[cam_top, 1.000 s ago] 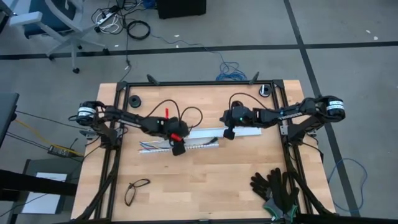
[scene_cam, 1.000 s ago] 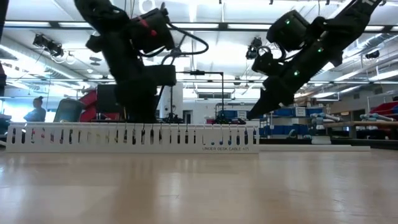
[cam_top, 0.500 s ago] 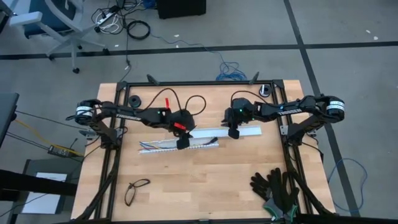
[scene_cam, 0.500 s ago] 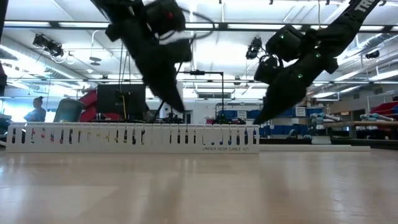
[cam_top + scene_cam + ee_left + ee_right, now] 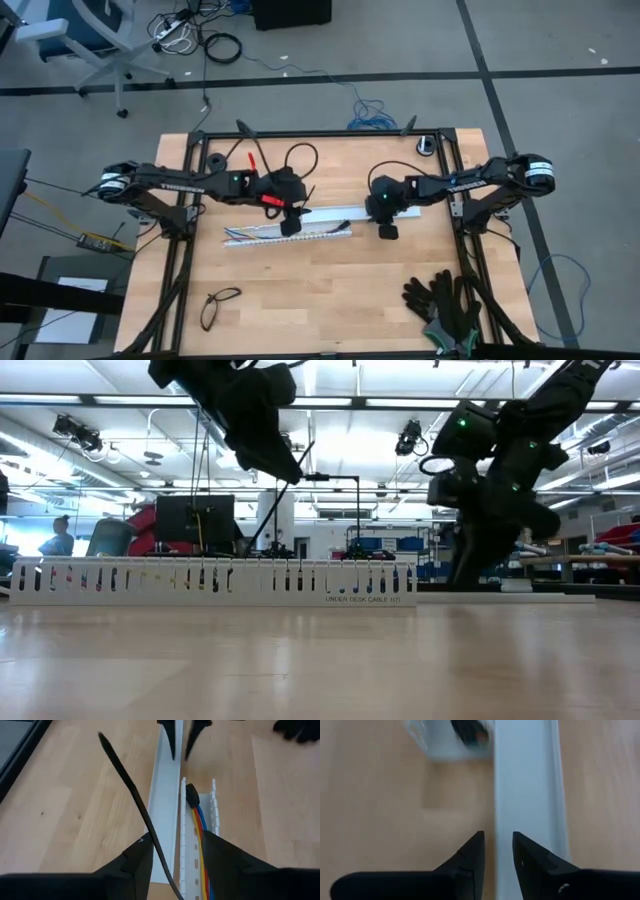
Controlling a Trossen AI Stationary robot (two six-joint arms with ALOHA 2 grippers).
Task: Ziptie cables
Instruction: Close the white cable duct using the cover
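From above I see the cables point(image 5: 285, 233) at frame centre in the perforated rail point(image 5: 250, 236), the left gripper point(image 5: 291, 227) over them and the right gripper point(image 5: 387, 231) beside the plain rail point(image 5: 345, 214). The left wrist view shows open jaws holding a black ziptie point(image 5: 135, 800). In the right wrist view, jaws slightly parted, empty.

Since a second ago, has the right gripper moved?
Yes. In the high view the right gripper has shifted a little from over the white rail near its right end to the near edge, toward the gloves.
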